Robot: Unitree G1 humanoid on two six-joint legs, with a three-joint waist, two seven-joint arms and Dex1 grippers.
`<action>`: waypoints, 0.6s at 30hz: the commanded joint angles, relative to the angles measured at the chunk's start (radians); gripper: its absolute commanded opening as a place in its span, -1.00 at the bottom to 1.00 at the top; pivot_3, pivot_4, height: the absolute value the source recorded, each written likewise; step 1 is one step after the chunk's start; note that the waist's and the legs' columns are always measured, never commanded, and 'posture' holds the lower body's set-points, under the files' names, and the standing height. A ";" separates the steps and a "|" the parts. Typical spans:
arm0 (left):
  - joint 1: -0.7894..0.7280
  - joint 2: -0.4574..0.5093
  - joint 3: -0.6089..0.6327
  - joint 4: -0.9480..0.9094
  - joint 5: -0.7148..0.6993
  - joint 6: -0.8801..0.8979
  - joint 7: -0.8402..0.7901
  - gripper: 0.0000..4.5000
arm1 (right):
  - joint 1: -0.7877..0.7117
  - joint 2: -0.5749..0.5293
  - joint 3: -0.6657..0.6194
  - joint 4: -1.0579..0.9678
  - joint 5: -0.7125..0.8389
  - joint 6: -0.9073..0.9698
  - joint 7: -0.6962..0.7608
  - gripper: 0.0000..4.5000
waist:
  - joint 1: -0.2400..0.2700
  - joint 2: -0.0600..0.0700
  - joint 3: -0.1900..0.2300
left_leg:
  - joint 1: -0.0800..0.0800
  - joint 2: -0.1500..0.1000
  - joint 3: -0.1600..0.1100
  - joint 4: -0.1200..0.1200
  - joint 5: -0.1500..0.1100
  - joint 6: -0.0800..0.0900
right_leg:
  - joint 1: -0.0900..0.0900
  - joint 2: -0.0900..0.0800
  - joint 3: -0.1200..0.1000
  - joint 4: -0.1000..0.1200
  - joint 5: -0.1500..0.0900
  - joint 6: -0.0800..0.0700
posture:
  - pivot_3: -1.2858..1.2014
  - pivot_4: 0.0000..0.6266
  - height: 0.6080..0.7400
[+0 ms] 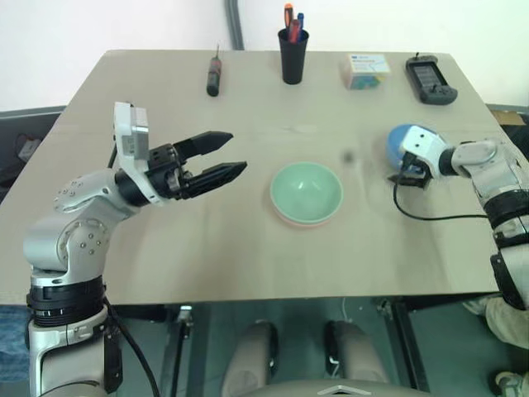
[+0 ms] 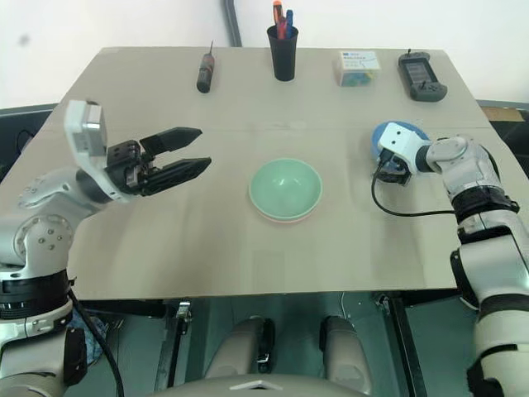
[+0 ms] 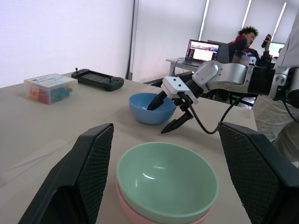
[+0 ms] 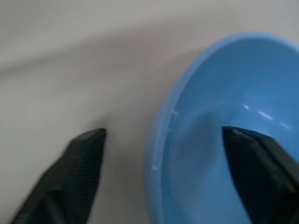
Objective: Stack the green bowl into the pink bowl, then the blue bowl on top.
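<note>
The green bowl is seen nested inside the pink bowl near the middle of the table, with only a thin pink rim showing beneath it. The blue bowl stands upright on the table toward the robot's right, well apart from the stacked pair. The right arm is stretched forward and angled downward, and the right gripper is held at the blue bowl's rim with its fingers apart: one finger is inside the bowl, the other outside over the table, and the wall is not yet clamped. The left arm is bent and raised clear of the table, and the left gripper is pointed toward the stacked bowls with its fingers spread and nothing between them.
</note>
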 commanded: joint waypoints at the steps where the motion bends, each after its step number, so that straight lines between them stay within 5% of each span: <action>1: 0.035 0.035 0.045 -0.059 -0.024 -0.006 -0.009 0.68 | -0.046 -0.001 -0.019 0.055 -0.025 -0.065 0.006 -0.08 | -0.001 0.000 0.000 | 0.000 0.000 0.000 0.000 0.000 0.000 | 0.000 0.000 0.000 0.000 0.000 0.000 | 0.03 -0.52 1.00; 7: 0.041 0.044 0.049 -0.055 -0.027 -0.013 -0.006 0.68 | -0.045 -0.004 -0.038 0.062 -0.033 -0.105 0.042 -0.97 | -0.001 0.000 0.000 | 0.001 0.000 0.000 0.000 0.000 -0.001 | 0.000 0.000 0.000 0.001 0.000 0.000 | 0.03 -0.52 1.00; 14: 0.074 0.083 0.084 -0.025 -0.018 -0.003 -0.014 0.68 | 0.001 -0.052 -0.039 -0.078 -0.043 -0.199 0.135 -0.97 | -0.001 0.001 0.000 | 0.001 0.000 0.001 0.000 0.000 -0.001 | -0.001 0.000 0.001 0.001 0.000 0.000 | 0.03 -0.52 1.00; 18: 0.104 0.115 0.109 0.004 0.000 -0.028 -0.043 0.68 | 0.087 -0.081 -0.084 -0.470 0.059 -0.107 0.253 -0.97 | -0.004 0.001 0.001 | 0.000 0.001 0.002 0.000 0.000 -0.001 | -0.003 0.000 0.003 0.002 0.000 0.000 | 0.03 -0.52 1.00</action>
